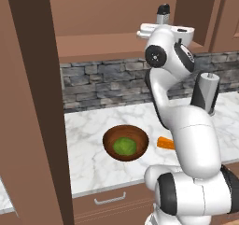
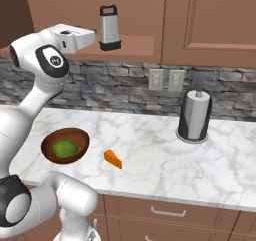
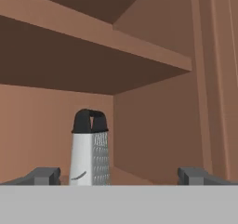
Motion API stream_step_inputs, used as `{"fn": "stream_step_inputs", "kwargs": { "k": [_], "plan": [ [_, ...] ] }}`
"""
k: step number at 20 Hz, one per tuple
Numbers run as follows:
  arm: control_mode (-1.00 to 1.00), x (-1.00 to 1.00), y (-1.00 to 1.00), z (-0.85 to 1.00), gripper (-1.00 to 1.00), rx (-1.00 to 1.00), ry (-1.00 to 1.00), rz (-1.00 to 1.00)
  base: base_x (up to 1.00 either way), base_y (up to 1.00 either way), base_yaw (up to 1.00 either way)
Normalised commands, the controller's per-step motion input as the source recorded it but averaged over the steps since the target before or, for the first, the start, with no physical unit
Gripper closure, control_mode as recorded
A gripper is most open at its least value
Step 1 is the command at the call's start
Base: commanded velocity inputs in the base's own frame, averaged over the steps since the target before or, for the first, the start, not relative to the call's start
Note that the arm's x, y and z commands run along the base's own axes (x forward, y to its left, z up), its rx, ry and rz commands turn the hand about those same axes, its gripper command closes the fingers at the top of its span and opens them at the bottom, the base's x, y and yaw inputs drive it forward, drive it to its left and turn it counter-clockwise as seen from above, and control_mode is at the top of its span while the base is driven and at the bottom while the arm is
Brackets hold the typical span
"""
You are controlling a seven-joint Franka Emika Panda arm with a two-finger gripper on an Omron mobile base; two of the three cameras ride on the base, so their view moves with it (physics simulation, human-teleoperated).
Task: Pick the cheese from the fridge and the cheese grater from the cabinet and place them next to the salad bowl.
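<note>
Cheese grater (image 2: 109,28): silver box type, black handle and black base, upright on the bottom shelf of the open cabinet (image 2: 140,45); in the hand view it stands ahead at about 11 o'clock, nearer the left finger tip. Gripper (image 3: 119,175): raised to shelf level, jaws spread wide apart, holding nothing, short of the grater. Cheese (image 2: 113,159): orange wedge lying on the marble counter (image 2: 165,160), just beside the salad bowl (image 2: 65,146) at its 3 o'clock in the right base view, not touching it. Salad bowl: brown wood, green leaves inside, about midway between the counter's front and back edges. Paper towel holder (image 2: 194,116): dark cylinder with white top, upright, well apart from the cheese at about 2 o'clock.
</note>
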Motion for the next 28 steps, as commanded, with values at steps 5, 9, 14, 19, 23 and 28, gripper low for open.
{"fn": "stream_step_inputs", "kwargs": {
  "k": [5,9,14,19,23,28],
  "plan": [
    [-1.0,0.07,-0.02,0.07,-1.0,0.08,0.01,-0.04,0.0,0.0,0.0],
    [-1.0,0.14,-0.11,0.01,-1.0,0.12,0.01,0.0,0.0,0.0,0.0],
    [-1.0,0.2,-0.04,0.01,-1.0,0.12,0.03,0.0,0.0,0.0,0.0],
    [-1.0,0.23,0.0,0.03,-1.0,0.11,0.04,0.0,0.0,0.0,0.0],
    [-1.0,0.21,0.0,0.01,-1.0,0.07,0.07,0.0,0.0,0.0,0.0],
    [-1.0,0.28,0.0,0.0,-1.0,0.01,0.09,0.0,0.0,0.0,0.0]
  ]
}}
